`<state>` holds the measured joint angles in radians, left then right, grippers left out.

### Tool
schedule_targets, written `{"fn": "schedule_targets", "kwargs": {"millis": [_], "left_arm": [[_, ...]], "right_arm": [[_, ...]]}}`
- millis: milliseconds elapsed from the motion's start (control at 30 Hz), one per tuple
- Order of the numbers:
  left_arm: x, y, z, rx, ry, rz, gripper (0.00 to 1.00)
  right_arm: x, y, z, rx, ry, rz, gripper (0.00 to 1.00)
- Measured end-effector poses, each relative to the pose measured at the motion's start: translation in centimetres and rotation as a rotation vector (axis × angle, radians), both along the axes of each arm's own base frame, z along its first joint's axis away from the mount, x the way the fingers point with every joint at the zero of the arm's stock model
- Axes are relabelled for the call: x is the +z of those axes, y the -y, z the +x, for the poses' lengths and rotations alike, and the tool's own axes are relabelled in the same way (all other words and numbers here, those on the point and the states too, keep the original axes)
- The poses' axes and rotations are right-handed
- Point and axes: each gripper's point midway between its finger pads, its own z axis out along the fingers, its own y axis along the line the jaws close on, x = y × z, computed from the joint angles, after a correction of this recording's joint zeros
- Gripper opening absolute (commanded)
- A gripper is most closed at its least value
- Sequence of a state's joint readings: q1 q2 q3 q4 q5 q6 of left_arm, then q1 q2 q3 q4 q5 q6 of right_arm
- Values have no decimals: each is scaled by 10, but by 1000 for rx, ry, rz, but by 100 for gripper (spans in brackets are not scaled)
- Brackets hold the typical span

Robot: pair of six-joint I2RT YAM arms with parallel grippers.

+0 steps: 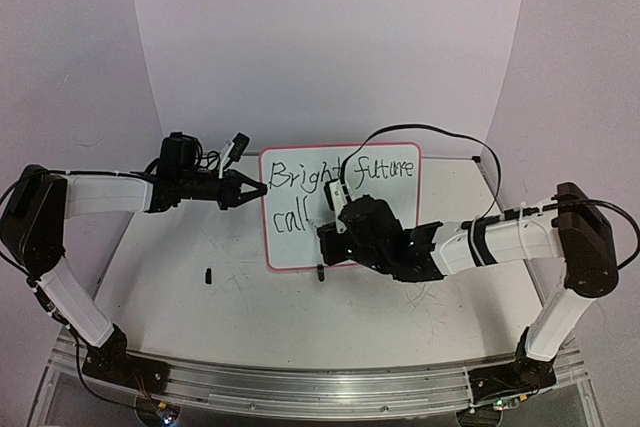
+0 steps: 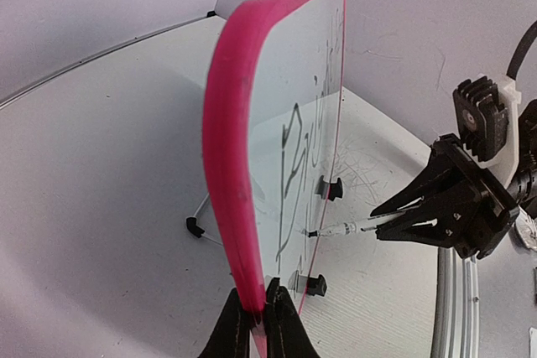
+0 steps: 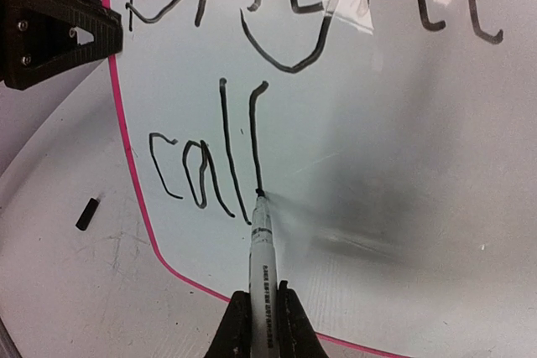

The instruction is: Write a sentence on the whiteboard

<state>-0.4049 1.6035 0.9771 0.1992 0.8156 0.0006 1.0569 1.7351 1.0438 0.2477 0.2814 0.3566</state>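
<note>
The whiteboard stands upright at mid-table, white with a pink frame. My left gripper is shut on its left edge, the jaws pinching the pink rim. The sentence reads "Bright future" on the top line and "call" below it. My right gripper is shut on a white marker. The marker's black tip touches the board at the foot of the second "l". From the left wrist the marker points at the board's face from the right gripper.
A small black cap lies on the table left of the board, also in the right wrist view. Black clip feet hold the board's bottom edge. A black cable arcs over the board's right side. The tabletop carries old scribbles.
</note>
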Motion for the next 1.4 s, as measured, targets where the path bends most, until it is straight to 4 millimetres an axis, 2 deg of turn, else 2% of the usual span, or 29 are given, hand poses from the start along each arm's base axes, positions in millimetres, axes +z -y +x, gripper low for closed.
{"fn": "schedule_targets", "kwargs": {"millis": [267,1133,1267,1333,1400], "left_arm": [[0,0,0,-1,0,0,0],[0,0,0,-1,0,0,0],[0,0,0,-1,0,-1,0],[0,0,0,-2,0,-1,0],[0,0,0,-3,0,-1,0]], "right_arm": [[-9,2,-5,0,-26,-10,0],[-14,8,-7,-7,-39,-37,0],[-10,12,-6,-18,-32,-46,0],[-2,15,-8,-16,-23,-38,0],[13,20,-13,0,-4,-4,0]]}}
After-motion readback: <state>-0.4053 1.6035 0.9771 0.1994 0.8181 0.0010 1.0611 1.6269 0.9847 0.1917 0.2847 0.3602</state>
